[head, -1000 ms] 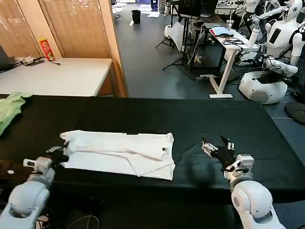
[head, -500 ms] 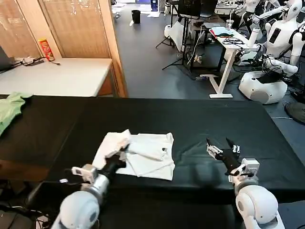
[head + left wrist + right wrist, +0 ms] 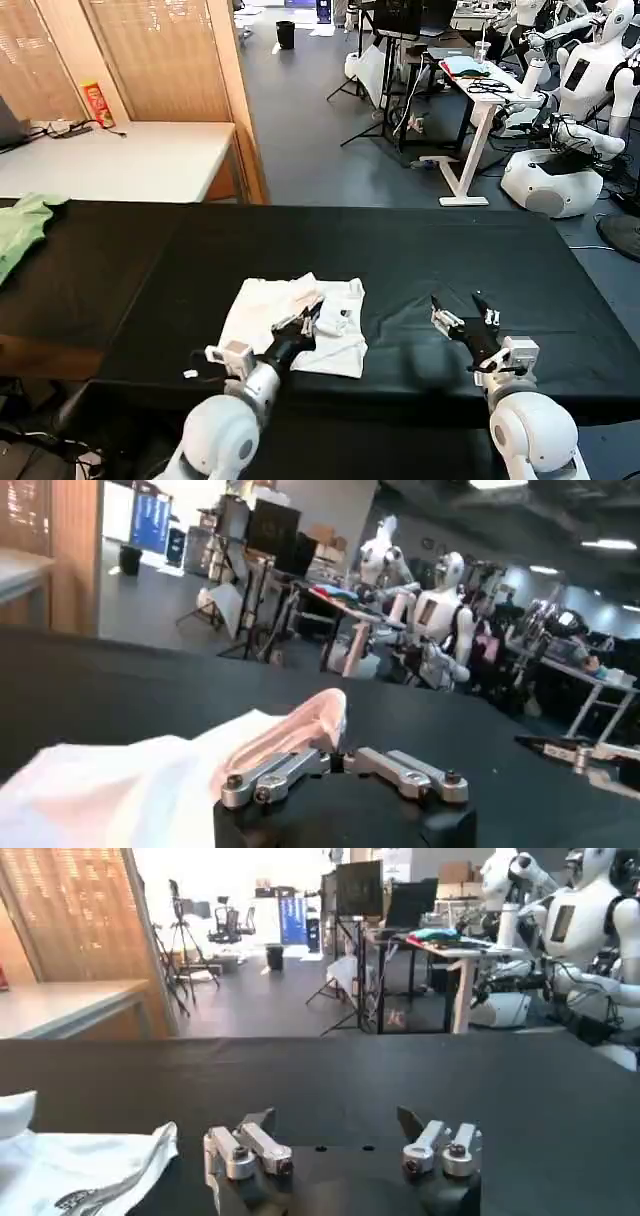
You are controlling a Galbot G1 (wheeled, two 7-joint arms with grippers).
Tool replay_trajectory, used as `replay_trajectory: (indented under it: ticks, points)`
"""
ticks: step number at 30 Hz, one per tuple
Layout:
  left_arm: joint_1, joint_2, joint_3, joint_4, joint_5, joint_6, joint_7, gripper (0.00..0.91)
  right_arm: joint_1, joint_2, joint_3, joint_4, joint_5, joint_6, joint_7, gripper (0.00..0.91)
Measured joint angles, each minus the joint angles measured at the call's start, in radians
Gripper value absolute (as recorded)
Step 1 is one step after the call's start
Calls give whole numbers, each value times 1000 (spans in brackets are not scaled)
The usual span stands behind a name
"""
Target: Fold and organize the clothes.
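Observation:
The white T-shirt (image 3: 270,312) lies bunched on the black table (image 3: 430,250), its left end doubled over toward the right and a bit of black print showing near its right edge. My left gripper (image 3: 306,320) rests over the shirt's middle, shut on a raised fold of the white cloth (image 3: 300,730). In the left wrist view its fingertips meet at the fabric (image 3: 335,752). My right gripper (image 3: 462,312) hovers low over bare table to the right of the shirt, open and empty. The right wrist view shows its fingers (image 3: 262,1120) wide apart, with the shirt's edge (image 3: 85,1163) off to one side.
A light green garment (image 3: 20,225) lies at the table's far left edge. Behind it stands a white table (image 3: 130,160) with a red can (image 3: 97,103). Other robots (image 3: 570,120) and desks stand across the room at the back right. The table's right half is bare.
My left gripper has travelled from the shirt's left end to its middle, dragging that end over and halving the shirt's width. The right gripper has barely shifted.

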Motion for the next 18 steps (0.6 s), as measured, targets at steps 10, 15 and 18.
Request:
replay_trajectory:
  ticks: [10, 15, 18]
  points:
    - [-3, -48, 25, 66, 71, -27, 20, 878, 0, 0, -1, 0, 1, 4, -11, 878]
    - [1, -62, 43, 84, 74, -30, 26, 878, 12, -8, -17, -11, 1, 5, -18, 878]
    - [0, -76, 47, 90, 40, -31, 26, 878, 25, -17, -36, -18, 6, 5, -36, 878]
